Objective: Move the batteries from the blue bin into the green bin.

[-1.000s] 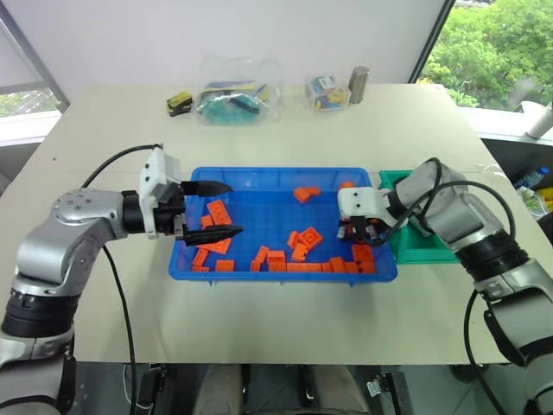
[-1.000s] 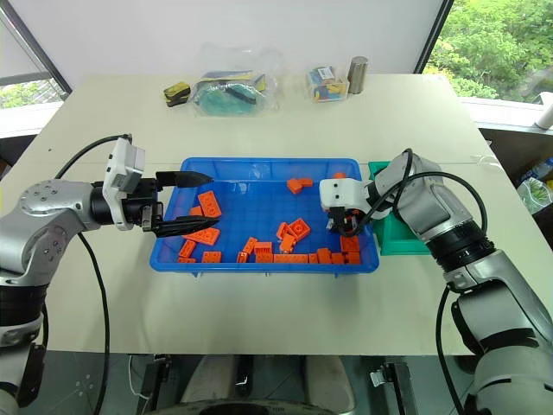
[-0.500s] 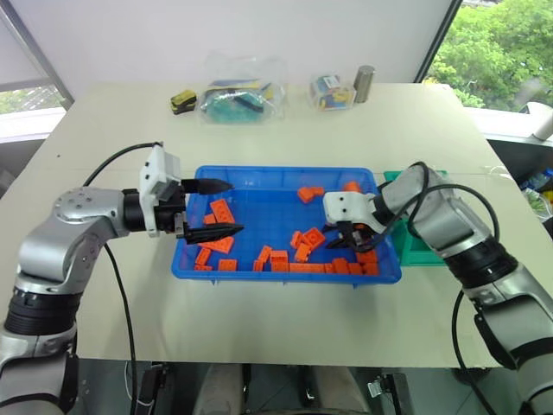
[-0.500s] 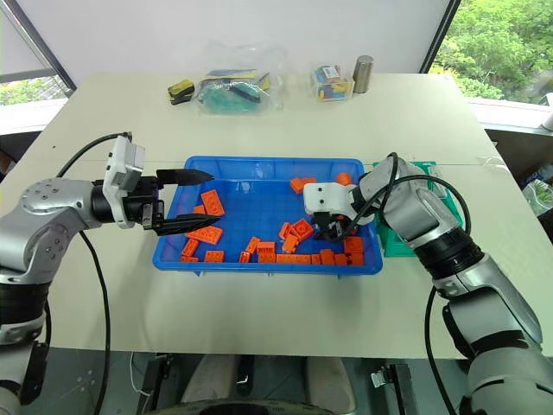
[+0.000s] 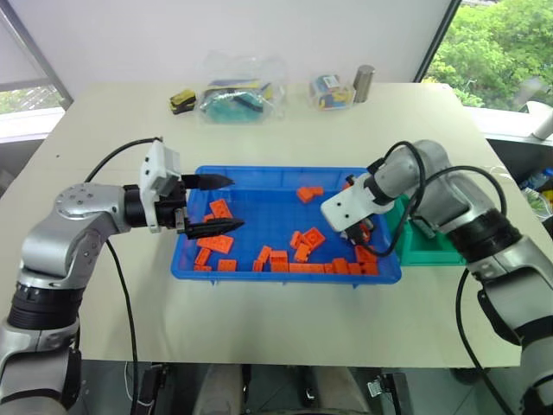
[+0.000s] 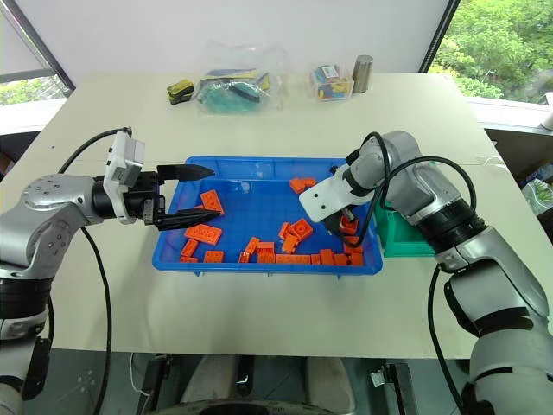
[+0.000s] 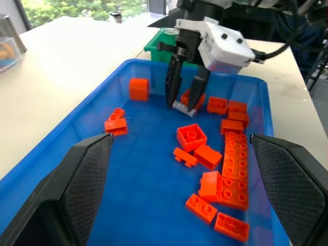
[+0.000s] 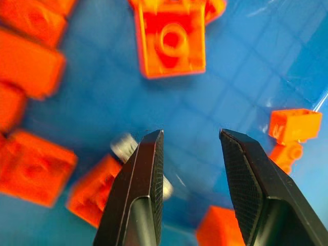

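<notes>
You've got one battery [image 7: 184, 107] visible, lying on the blue bin [image 5: 259, 177] floor right under your right gripper [image 7: 185, 98], whose fingers are spread, holding nothing. Left gripper [image 5: 223, 205] open too. Orange bricks [image 5: 305, 239]: twenty-ish. Green bin [image 5: 429, 249] mostly hidden behind your arm.

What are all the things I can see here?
table: one, beige, under everything
blue bin: one, blue, table centre
green bin: one, green, against the blue bin's right end
bricks: about twenty, orange, in the blue bin
battery: one seen, silvery, among the bricks
bag: one, clear, far edge
gadget: one, yellow-black, beside the bag
box: one, clear, far edge
can: one, metal, beside the box
left end effector: black, open, over the bin's left end
right end effector: black, open, above the battery
</notes>
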